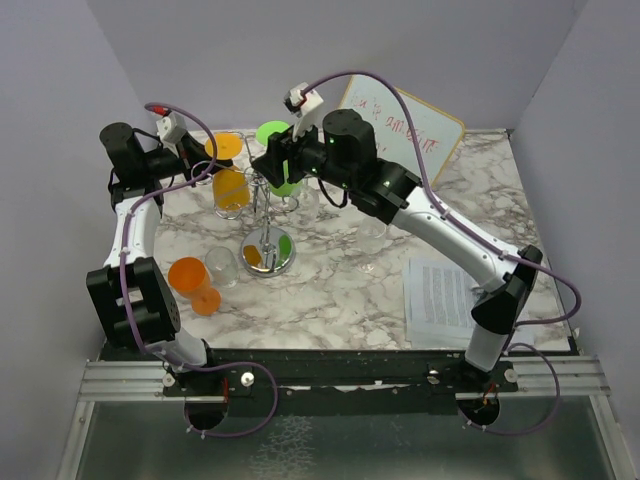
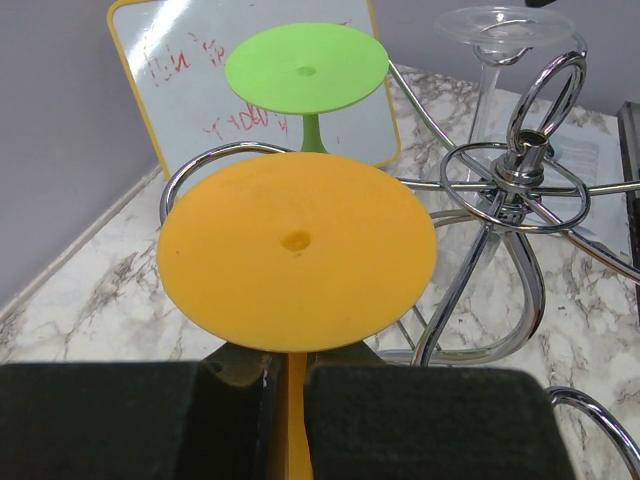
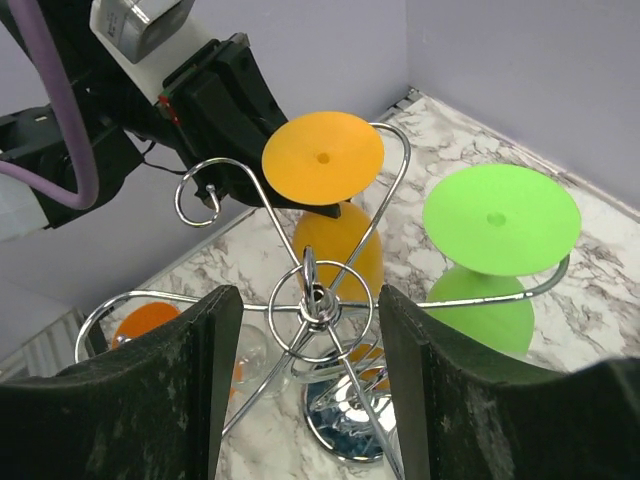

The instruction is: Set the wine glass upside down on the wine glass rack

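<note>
Since the left gripper [image 2: 287, 400] is farthest to the left, I begin there. Its two dark pads are pressed together on the thin stem of the orange wine glass [image 2: 297, 262], just under the foot. The glass hangs bowl-down, its flat round foot uppermost, over one of the curled wire loops on the left side of the wine glass rack [image 2: 525, 165]. I cannot tell from where I stand whether the foot already bears on the wire or the arm carries the weight.

I would judge the glass light and stiff, with a smooth, slippery skin. The slender stem looks like the part that would snap under a sideways twist. The stem close to the foot seems the right place to hold it, because the wide disc keeps it from sliding down through the pads and the bowl hangs free below. The rack is only thin springy wire on a round chrome base standing on the marble table [image 1: 330, 290], so a nudge could rock it.

Further right, a green glass [image 3: 500, 218] hangs upside down on another loop, apart from the orange one. Past it, the right gripper [image 3: 310, 300] hovers above the rack's central post with its fingers spread and nothing held between them.
</note>
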{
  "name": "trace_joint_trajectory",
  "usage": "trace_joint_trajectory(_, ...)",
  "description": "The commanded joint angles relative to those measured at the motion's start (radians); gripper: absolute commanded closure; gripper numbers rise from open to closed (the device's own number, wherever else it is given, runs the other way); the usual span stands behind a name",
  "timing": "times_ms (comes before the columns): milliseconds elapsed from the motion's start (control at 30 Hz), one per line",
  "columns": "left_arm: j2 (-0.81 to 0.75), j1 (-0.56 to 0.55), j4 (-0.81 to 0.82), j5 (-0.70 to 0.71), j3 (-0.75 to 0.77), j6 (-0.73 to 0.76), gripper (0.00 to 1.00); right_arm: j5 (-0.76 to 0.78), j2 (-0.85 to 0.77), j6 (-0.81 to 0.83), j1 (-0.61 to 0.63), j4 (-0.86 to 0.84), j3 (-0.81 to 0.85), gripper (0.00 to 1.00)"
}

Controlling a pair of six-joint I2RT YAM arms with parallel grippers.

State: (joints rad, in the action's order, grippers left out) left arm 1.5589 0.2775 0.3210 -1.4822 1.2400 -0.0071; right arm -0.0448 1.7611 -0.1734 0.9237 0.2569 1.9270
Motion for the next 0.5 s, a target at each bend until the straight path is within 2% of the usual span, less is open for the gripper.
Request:
trace_joint_trajectory(0,0.019,-0.011,0.004,-0.044,0.013,0.010,1.00,-0.040,0.078,0.087,0.007,0.069,0.085,0.40)
trace_joint_trajectory(133,0.019,-0.004,0.004,-0.055,0.009,0.010,1.00,-0.074,0.117,0.095,0.009,0.081,0.114,0.52)
trace_joint_trajectory(400,0.018,0.002,0.002,-0.075,0.016,0.010,1.00,-0.090,0.132,0.114,0.013,0.075,0.102,0.96)
trace_joint_trajectory(467,0.013,-0.004,0.001,-0.072,0.015,0.010,1.00,-0.090,0.135,0.120,0.013,0.076,0.101,0.99)
